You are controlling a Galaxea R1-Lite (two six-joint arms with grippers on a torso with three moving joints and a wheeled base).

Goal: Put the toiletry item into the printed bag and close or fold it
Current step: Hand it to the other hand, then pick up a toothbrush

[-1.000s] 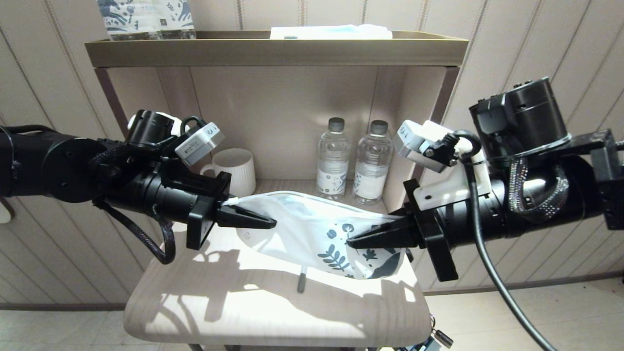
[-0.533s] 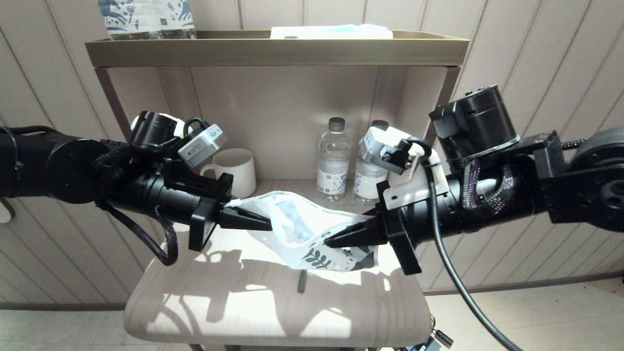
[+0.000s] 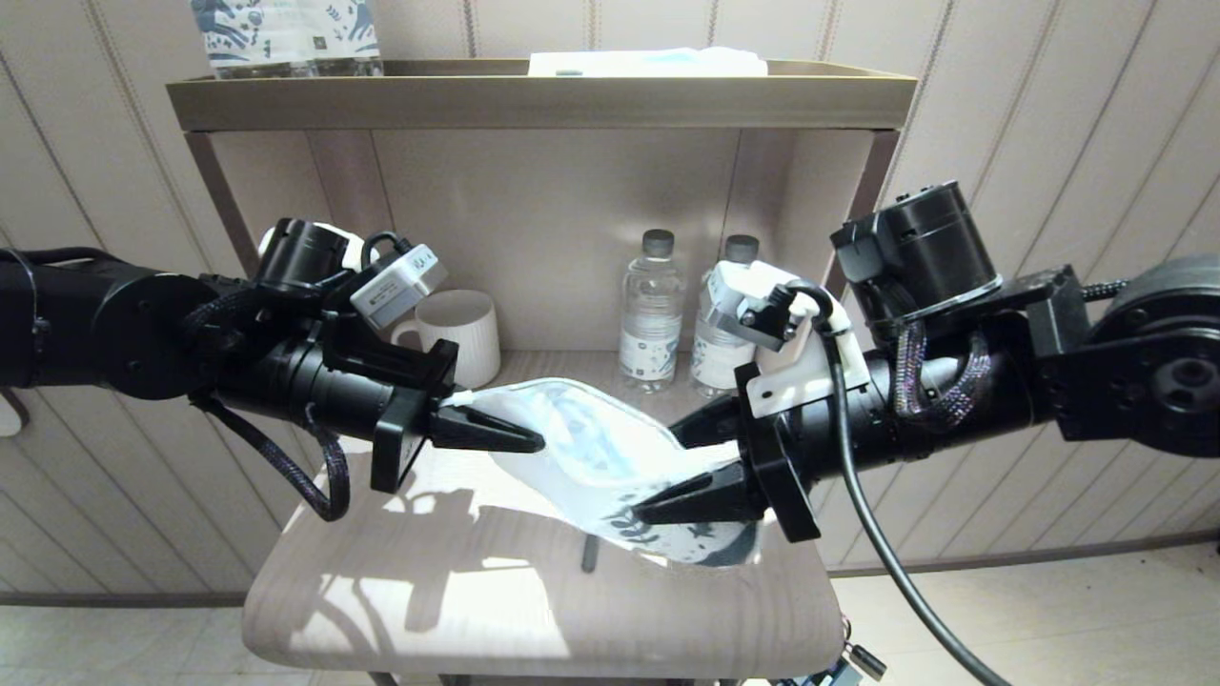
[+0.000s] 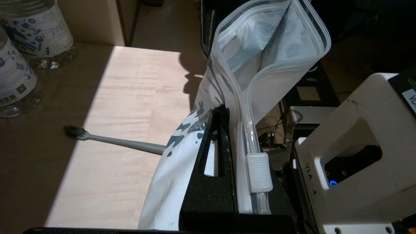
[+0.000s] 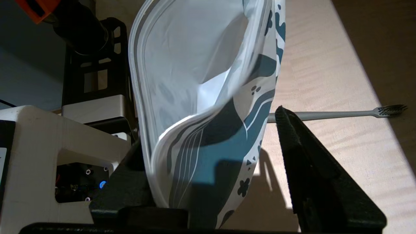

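Note:
The printed bag [image 3: 596, 448] hangs above the table, mouth gaping, with nothing visible inside. My left gripper [image 3: 519, 440] is shut on its left end beside the white zip slider [image 4: 260, 172]. My right gripper [image 3: 658, 474] is open, and the bag's right end [image 5: 201, 81] sags loose between its spread fingers [image 5: 308, 156]. The toiletry item, a pale grey toothbrush [image 4: 110, 139], lies flat on the table under the bag. Its dark bristle head [image 5: 391, 110] points towards the shelf, and only its near end [image 3: 589, 553] shows in the head view.
A white ribbed mug [image 3: 462, 329] and two water bottles [image 3: 653, 314] stand at the back of the shelf niche behind the bag. Printed packs [image 3: 286, 33] and a white folded item [image 3: 648, 62] sit on the shelf top [image 3: 534, 95]. The table's rounded front edge [image 3: 534, 657] is near.
My right gripper moved left towards the left one, then opened and let go of the bag's right end. The bag bunched up and sagged. The left gripper kept its hold.

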